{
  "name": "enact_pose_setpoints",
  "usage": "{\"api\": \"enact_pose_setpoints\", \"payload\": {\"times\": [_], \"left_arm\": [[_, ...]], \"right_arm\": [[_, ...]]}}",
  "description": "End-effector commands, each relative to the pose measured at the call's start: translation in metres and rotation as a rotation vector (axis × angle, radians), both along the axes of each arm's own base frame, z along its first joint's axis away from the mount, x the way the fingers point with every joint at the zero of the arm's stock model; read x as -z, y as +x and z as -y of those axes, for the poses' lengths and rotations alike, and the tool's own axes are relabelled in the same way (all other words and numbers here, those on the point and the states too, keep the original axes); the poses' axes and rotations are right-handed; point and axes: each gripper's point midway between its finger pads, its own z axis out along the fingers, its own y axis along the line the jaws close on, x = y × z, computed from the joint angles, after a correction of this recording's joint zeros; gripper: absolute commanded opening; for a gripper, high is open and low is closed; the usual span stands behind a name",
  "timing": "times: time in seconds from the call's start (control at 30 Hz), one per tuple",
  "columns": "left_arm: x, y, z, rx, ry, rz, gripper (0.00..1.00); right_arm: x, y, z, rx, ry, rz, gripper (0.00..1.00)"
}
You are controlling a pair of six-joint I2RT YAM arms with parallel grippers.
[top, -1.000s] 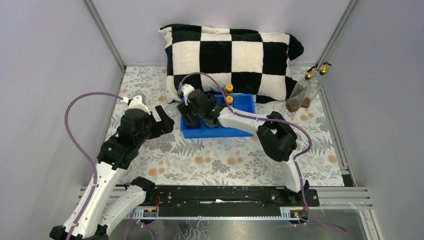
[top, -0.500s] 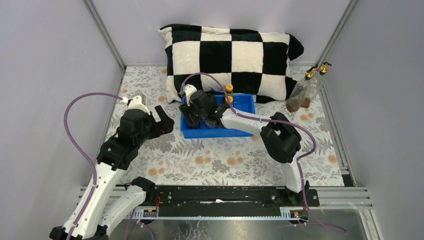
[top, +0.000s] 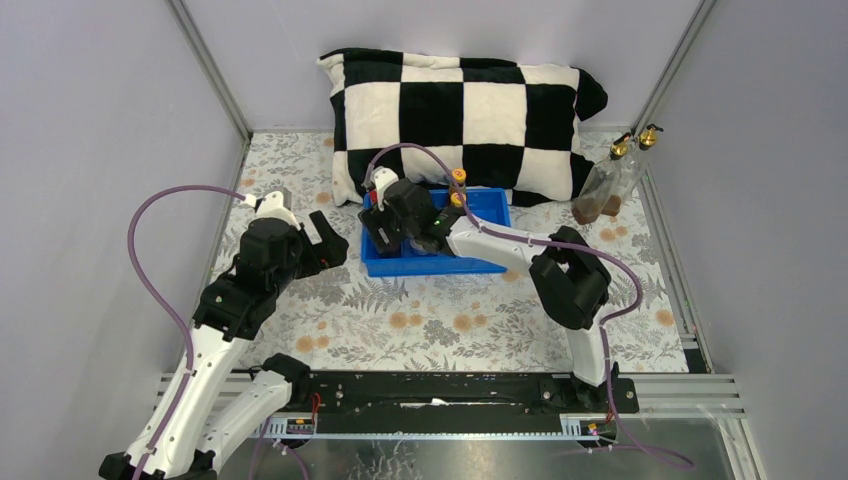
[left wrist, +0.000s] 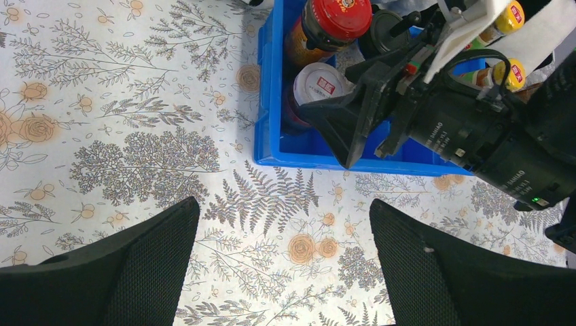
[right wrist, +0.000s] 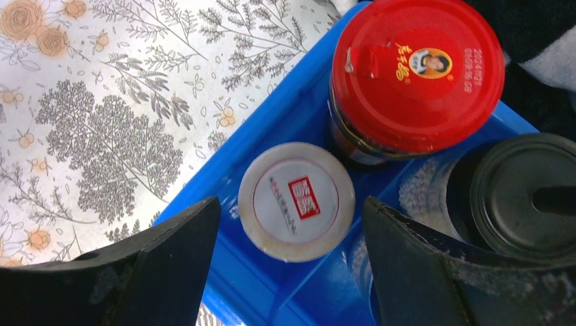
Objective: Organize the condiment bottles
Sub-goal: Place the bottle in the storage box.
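The blue tray (top: 440, 267) holds the red-lidded jar (right wrist: 416, 71), the white-lidded jar (right wrist: 296, 201), a black-capped jar (right wrist: 523, 193) and the yellow-capped sauce bottles (top: 458, 177). The two gold-spouted glass bottles (top: 610, 185) wait far off by the right wall. The right gripper (right wrist: 291, 204) is spread wide over the white-lidded jar. The left gripper (left wrist: 283, 202) is spread too, holding nothing.

A lab test booth: plain grey panel walls (top: 90, 150), aluminium frame rails (top: 690, 392), a floral-cloth table (top: 450, 322).
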Motion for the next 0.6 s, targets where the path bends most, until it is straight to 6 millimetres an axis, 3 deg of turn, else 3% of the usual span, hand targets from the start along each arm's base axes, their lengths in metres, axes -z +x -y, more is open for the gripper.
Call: {"api": "enact_pose_setpoints", "payload": {"times": [0.0, 0.4, 0.57], "left_arm": [[-0.007, 0.001, -0.001, 0.006, 0.000, 0.028, 0.99], [-0.006, 0.002, 0.003, 0.047, 0.015, 0.038, 0.99], [-0.007, 0.004, 0.007, 0.078, 0.011, 0.064, 0.99]], "right_arm": [[-0.045, -0.001, 0.013, 0.027, 0.061, 0.041, 0.83], [-0.076, -0.028, 0.035, -0.004, 0.068, 0.061, 0.83], [-0.089, -0.046, 0.054, -0.007, 0.078, 0.079, 0.83]]}}
